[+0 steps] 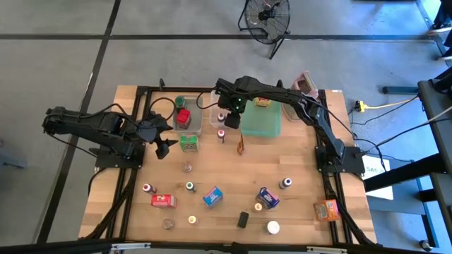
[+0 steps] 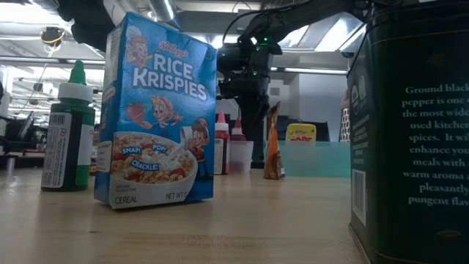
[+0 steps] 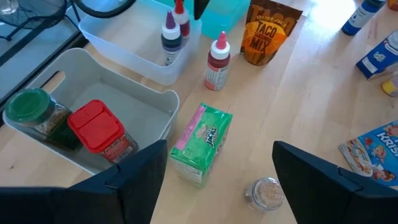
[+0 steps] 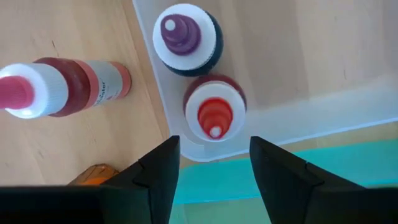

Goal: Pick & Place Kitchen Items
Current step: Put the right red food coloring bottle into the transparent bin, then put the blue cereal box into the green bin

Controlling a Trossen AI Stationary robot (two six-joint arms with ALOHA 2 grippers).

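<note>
The right gripper (image 1: 227, 121) hangs just above centre of the high frame, over the near corner of a clear plastic bin (image 1: 213, 106), jaws pointing down and parted with nothing between them. In the right wrist view, a red-capped bottle (image 4: 214, 116) stands in the bin directly below the parted jaws, untouched by either finger (image 4: 155, 174), and a purple-capped bottle (image 4: 185, 37) stands right beside it in the same bin. A pink-capped bottle (image 4: 43, 90) stands on the wooden tabletop (image 1: 226, 173) just outside the bin wall, near a Taco Mix pouch (image 1: 241, 144). A green tray (image 1: 260, 120) lies against the bin toward the right of the high frame, with a pinkish box grater (image 1: 305, 83) behind it. The left gripper (image 1: 164, 137) waits left of centre in the high frame, jaws spread wide and empty, beside a grey bin (image 1: 185, 116) that holds a green-lidded jar (image 3: 34, 115) and a red-lidded jar (image 3: 99, 129). A green food box (image 1: 188, 143) sits on the tabletop just outside this bin, and a small clear jar (image 1: 186, 166) stands a little nearer. Across the lower half of the high frame lie more kitchen items, among them a Rice Krispies box (image 1: 212, 196), a red box (image 1: 163, 200), an orange box (image 1: 326, 209) and a black pepper tin (image 1: 243, 219).
</note>
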